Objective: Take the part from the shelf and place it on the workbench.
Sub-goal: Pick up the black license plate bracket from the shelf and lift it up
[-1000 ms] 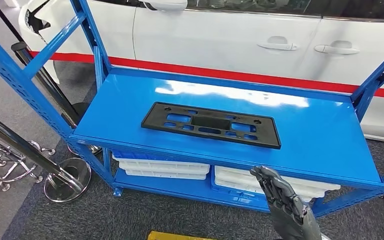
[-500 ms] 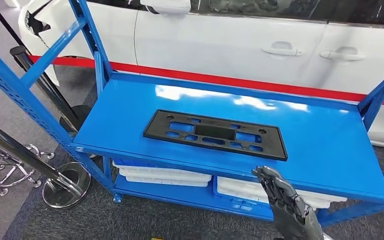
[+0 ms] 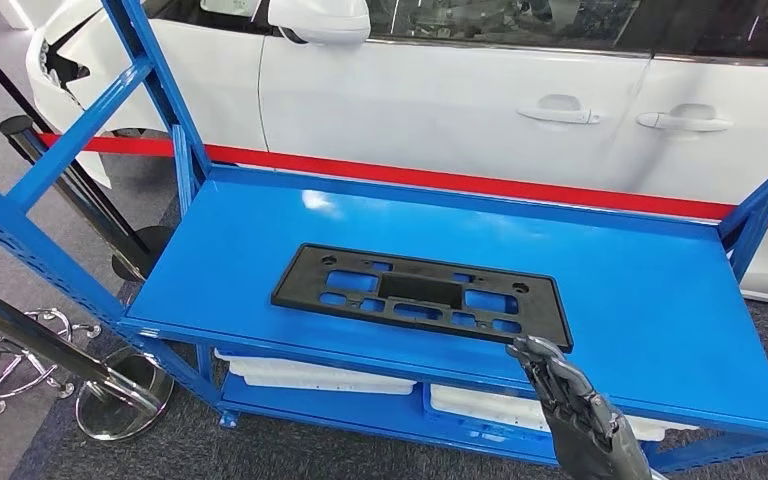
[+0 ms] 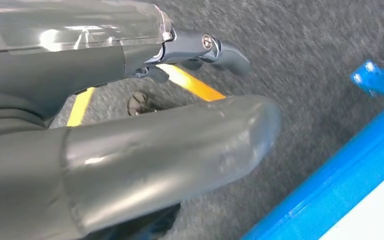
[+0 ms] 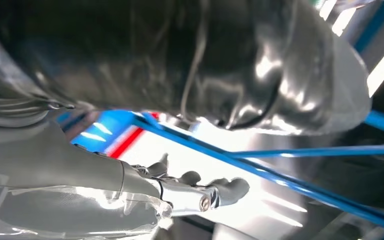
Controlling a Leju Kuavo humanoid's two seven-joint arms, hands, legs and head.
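The part [image 3: 420,295] is a flat black plastic plate with several cut-outs, lying on the top board of the blue shelf [image 3: 650,300], near its front edge. My right hand [image 3: 570,405] reaches up from below at the lower right, empty, its fingertips just short of the part's right front corner and apart from it. In the right wrist view its dark fingers [image 5: 200,192] are stretched out toward the blue frame, holding nothing. My left hand [image 4: 130,150] hangs over the grey carpet with thumb and fingers apart, empty.
A white car [image 3: 460,90] with a red barrier belt in front of it stands right behind the shelf. White trays [image 3: 310,375] sit on the lower shelf. Blue uprights [image 3: 150,70] rise at the left and right ends. A chrome stanchion base [image 3: 125,395] is at the left. A yellow floor line [image 4: 195,85] crosses the carpet.
The whole picture has shifted, so the camera moved: the shelf now sits lower and closer in view. My right hand's fingertips now appear closer to the part.
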